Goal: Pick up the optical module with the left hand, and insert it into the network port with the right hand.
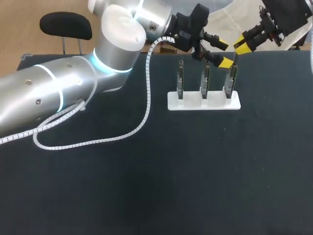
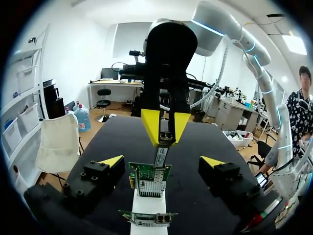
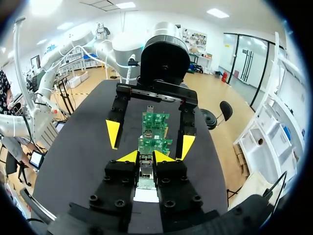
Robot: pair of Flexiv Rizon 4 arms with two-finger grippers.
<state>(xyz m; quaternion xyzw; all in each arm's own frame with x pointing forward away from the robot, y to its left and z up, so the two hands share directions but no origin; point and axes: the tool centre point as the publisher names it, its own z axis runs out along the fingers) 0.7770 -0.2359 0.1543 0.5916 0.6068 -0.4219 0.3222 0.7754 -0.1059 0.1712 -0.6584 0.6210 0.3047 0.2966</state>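
Though slim, optical module [image 3: 145, 173] between wedge-tipped fingers [image 3: 128, 156]

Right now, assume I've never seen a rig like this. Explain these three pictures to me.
This is a robot with two arms working at a black table. One picture looks down from above. The other two come from a camera on each wrist. On the table stands a white holder with three upright circuit boards. The right gripper pinches a small optical module and holds its end against one board's top edge. The left gripper is open and empty, facing the right one across the boards.
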